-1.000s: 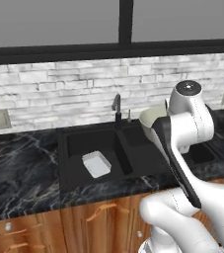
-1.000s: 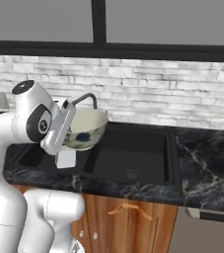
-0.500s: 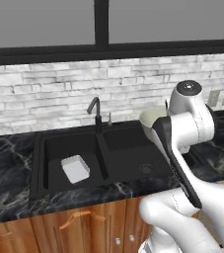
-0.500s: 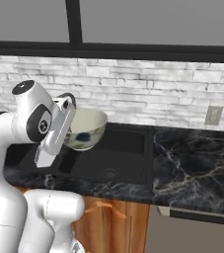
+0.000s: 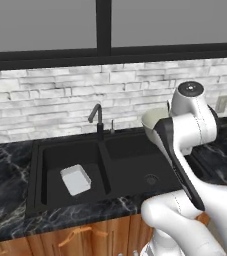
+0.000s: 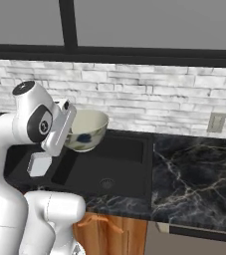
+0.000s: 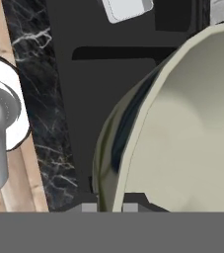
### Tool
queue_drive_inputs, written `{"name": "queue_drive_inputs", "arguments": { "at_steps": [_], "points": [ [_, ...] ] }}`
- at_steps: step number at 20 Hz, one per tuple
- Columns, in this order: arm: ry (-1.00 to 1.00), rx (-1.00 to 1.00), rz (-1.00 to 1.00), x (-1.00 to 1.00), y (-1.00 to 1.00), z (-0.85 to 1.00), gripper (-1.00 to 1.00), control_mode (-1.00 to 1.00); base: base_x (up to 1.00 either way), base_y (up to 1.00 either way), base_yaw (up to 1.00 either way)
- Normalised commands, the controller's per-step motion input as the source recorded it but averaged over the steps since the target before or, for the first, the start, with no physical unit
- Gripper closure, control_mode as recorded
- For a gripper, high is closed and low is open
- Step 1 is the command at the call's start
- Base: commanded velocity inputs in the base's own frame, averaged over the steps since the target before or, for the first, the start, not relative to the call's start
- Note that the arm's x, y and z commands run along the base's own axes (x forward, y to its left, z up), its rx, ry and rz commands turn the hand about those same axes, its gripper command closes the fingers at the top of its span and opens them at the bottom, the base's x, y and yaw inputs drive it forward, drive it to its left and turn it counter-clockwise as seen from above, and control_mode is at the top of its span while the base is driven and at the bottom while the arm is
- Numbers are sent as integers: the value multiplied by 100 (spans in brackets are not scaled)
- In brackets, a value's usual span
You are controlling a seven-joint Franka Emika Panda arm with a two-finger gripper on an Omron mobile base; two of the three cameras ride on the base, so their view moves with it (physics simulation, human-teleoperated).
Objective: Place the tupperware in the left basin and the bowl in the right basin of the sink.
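While the tupperware (image 5: 75, 179) lies flat on the floor of the left basin (image 5: 55, 165), the bowl (image 6: 86, 129) is up in the air, held upright above the right basin (image 6: 115, 167), closer to its far left part in the right base view. In the left base view you only get the bowl's pale rim poking out just left of the arm's white wrist, over the right side of the sink (image 5: 37, 200).

The tool (image 7: 109, 206) is clenched on the bowl: in the hand view the bowl's rim runs right down between the two fingertips (image 7: 89, 207), one on the outside wall and one on the inside. So it's gripping the wall by the rim, and the bowl hangs off that one side.

In the hand view the tupperware also shows at the top edge, pale and rectangular, well apart from the bowl.

Both basins are matte black with a divider between them, and the round drain (image 6: 106, 184) of the right one sits bare below the bowl. A slim black faucet (image 5: 97, 120) stands at the far edge behind the divider. Around the sink is the black marbled worktop (image 6: 194, 174), with wooden cabinet fronts (image 5: 80, 237) below and a pale brick wall (image 6: 159, 109) at the far side.
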Motion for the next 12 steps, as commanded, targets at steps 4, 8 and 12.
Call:
{"name": "queue_drive_inputs", "arguments": {
  "at_steps": [4, 8, 12],
  "points": [
    [0, 0, 0, 0, 0, 0, 100, 100, 23, -10, 0],
    [0, 3, 0, 19, -2, -4, 100, -100, 3, -1, 0],
    [0, 8, 0, 45, -4, -33, 100, -100, 0, 0, 0]
  ]
}}
